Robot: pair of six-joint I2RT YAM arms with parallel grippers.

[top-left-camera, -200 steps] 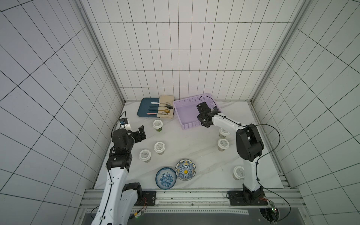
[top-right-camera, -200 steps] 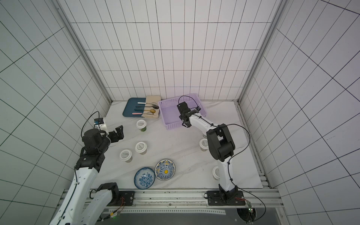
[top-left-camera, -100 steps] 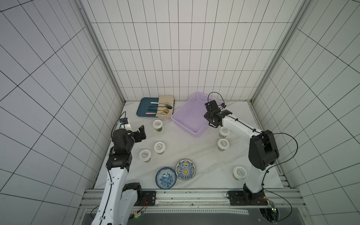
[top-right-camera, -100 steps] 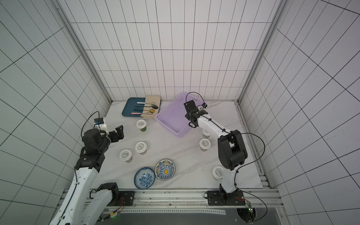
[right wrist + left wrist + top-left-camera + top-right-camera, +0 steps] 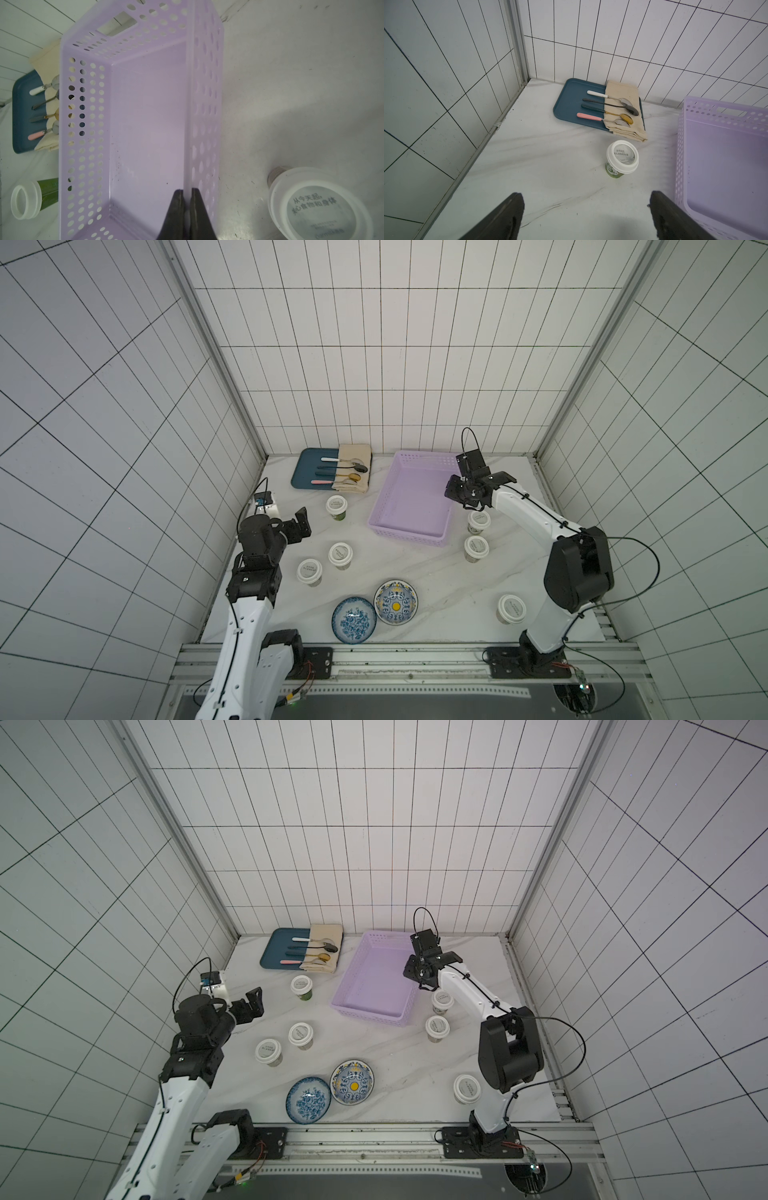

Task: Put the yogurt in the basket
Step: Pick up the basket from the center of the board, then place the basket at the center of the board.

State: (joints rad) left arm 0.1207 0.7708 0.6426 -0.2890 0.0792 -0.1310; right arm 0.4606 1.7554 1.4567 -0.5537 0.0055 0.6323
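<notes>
Basket (image 5: 415, 497) wall is pinched by the right hand (image 5: 187, 193) — probably to drag it nearer the yogurt (image 5: 478, 521); left hand (image 5: 586, 195) hangs spread.

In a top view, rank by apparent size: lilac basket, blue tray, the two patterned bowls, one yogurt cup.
1. basket
2. blue tray, partly under a cloth
3. yellow-centred bowl and blue bowl: alike, unranked
4. yogurt cup
</notes>
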